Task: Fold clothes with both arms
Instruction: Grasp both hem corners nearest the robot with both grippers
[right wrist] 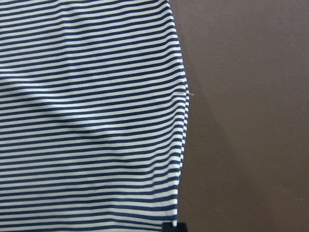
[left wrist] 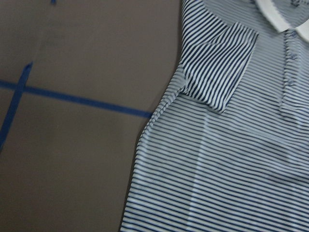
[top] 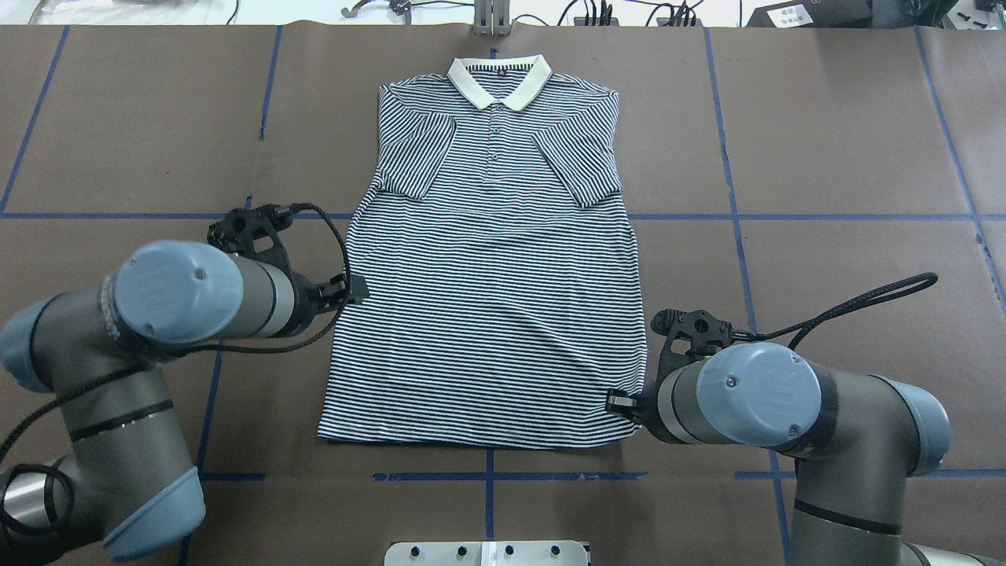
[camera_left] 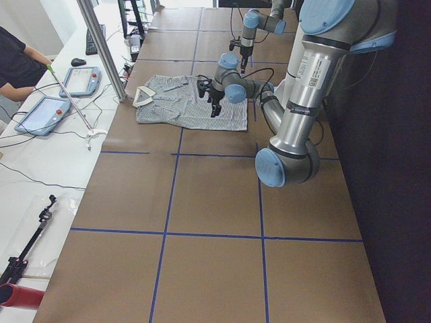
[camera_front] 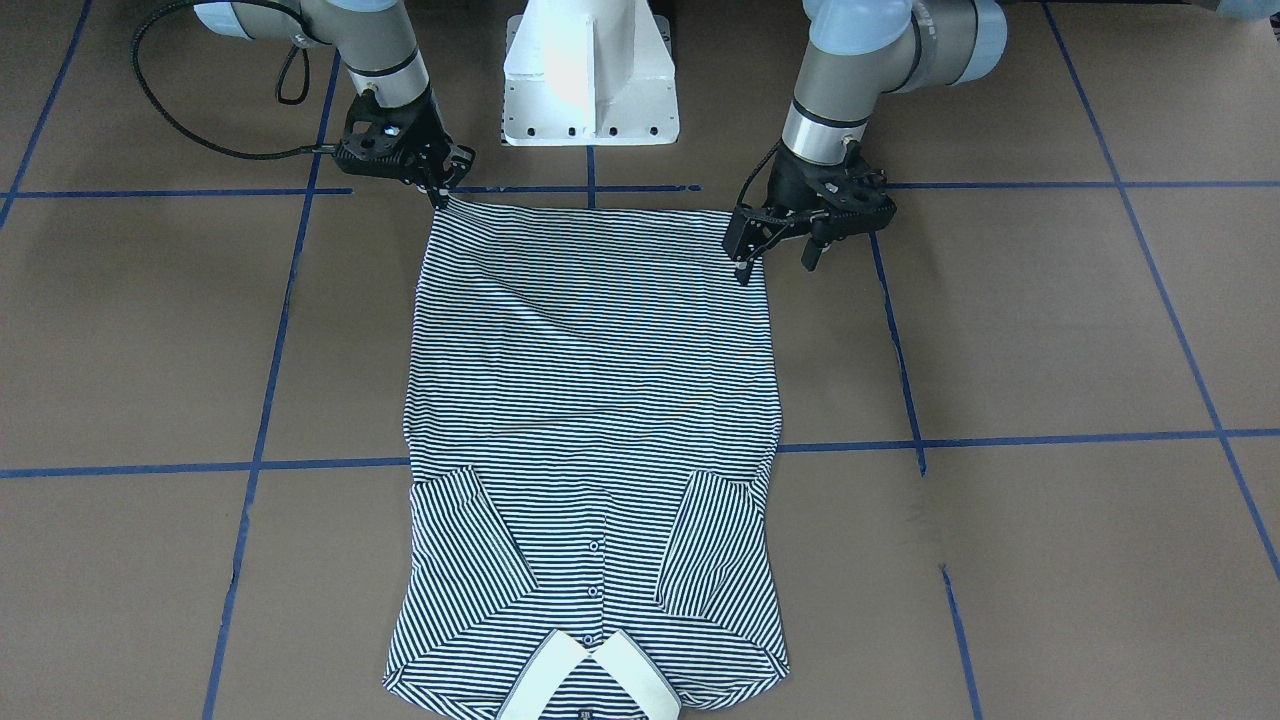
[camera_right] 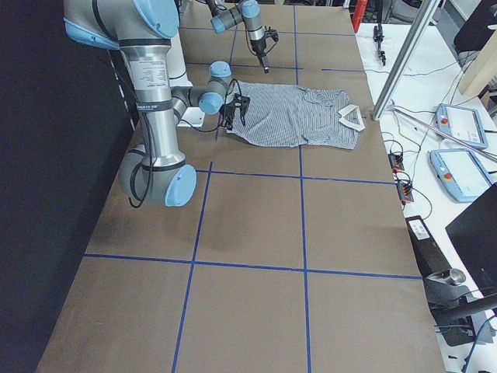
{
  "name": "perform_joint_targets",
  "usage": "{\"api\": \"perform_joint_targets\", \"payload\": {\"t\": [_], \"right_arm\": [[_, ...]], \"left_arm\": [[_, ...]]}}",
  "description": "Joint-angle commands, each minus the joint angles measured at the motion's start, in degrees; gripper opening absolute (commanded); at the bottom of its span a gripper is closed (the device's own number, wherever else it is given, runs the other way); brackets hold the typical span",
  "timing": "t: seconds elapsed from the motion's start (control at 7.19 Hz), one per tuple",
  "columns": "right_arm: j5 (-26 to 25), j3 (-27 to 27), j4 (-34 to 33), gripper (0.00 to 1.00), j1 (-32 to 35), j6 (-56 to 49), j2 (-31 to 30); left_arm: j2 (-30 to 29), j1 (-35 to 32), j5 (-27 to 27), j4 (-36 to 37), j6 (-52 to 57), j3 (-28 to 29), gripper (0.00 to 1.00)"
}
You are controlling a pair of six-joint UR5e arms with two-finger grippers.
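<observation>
The striped polo shirt (camera_front: 590, 400) lies flat and face up on the brown table, white collar (top: 499, 79) away from the robot, both sleeves folded in over the chest. My right gripper (camera_front: 440, 192) is shut on the hem corner on my right side (top: 621, 420), which is drawn to a small point. The right wrist view shows the shirt's side edge (right wrist: 181, 121) running down to a fingertip. My left gripper (camera_front: 776, 262) hangs open above the shirt's side edge on my left, holding nothing. The left wrist view looks down on a folded sleeve (left wrist: 217, 72); no fingers show there.
The white pedestal base (camera_front: 590, 80) stands just behind the hem. Blue tape lines (camera_front: 600, 187) cross the brown table top. A metal post (camera_left: 101, 47) rises beyond the collar. A side bench holds tablets (camera_left: 44, 114), with a person's arm (camera_left: 20, 67) at its edge.
</observation>
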Motion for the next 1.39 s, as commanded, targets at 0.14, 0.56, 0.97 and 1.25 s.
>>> {"api": "perform_joint_targets", "payload": {"t": [0.14, 0.56, 0.97, 1.25], "right_arm": [[0.33, 0.65, 0.11, 0.0, 0.79, -0.07, 0.38], [0.33, 0.66, 0.11, 0.0, 0.88, -0.07, 0.38], [0.33, 0.66, 0.11, 0.0, 0.88, -0.07, 0.38], [0.42, 0.66, 0.11, 0.0, 0.97, -0.15, 0.38]], "left_arm": [[2.52, 9.71, 4.24, 2.25, -9.09, -0.37, 0.99], [2.43, 13.07, 4.33, 4.97, -11.91, -0.37, 0.91], [2.53, 13.42, 4.33, 5.06, -11.92, -0.11, 0.53], [2.26, 13.42, 4.24, 5.15, -11.83, -0.37, 0.0]]}}
